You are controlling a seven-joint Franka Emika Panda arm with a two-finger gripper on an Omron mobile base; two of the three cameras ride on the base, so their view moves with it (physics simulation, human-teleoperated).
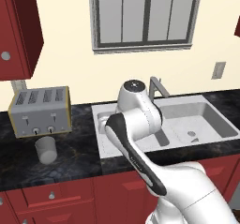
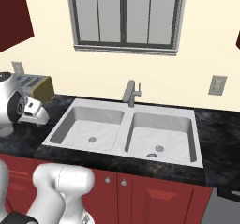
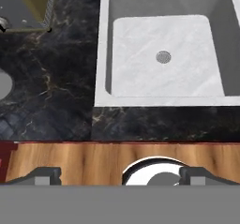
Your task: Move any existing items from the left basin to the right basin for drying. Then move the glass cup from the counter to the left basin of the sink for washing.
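Nearest you in the hand view, the gripper (image 3: 115,175) has its two dark fingertips spread wide with nothing between them, poised above the wooden floor just in front of the counter (image 3: 51,106) edge. Moving left to right: your toaster (image 1: 41,111) stands at the back of the black marbled worktop, and the glass cup (image 1: 46,150) stands upright just in front of it, a pale, translucent, handleless tumbler, well apart from the sink (image 1: 107,153). Next comes the left basin (image 2: 89,124), pale grey marble with only its round drain showing on the floor. In the right basin (image 2: 164,131), you can see the small grey metal piece (image 2: 151,155) lying near the front wall, just beside that drain.
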